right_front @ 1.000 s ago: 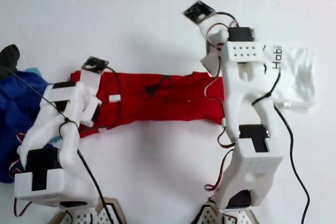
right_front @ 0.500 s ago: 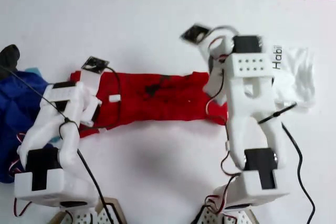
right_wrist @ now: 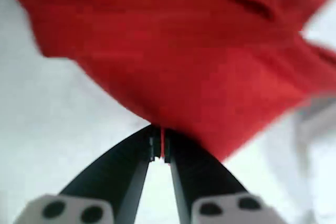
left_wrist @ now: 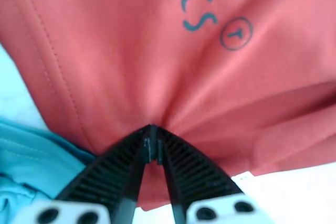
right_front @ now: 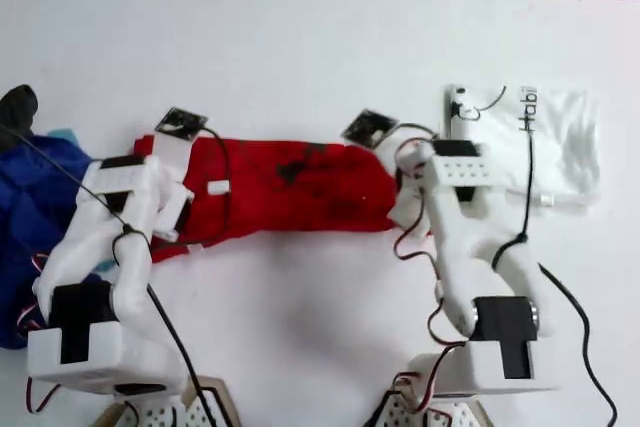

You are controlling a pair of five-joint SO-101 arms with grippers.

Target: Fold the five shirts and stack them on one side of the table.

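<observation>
Evidently the red shirt is light, limp and quick to bunch, so my left claw and right claw each pinch tight on an opposite end's edge.

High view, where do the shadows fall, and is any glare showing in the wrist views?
High view: the table is evenly bright, with soft shadows beside the red shirt and the arms. Left wrist view: shaded creases fan out from the left tool, no glare. Right wrist view: the table looks grey under the shirt pinched by the right tool.
</observation>
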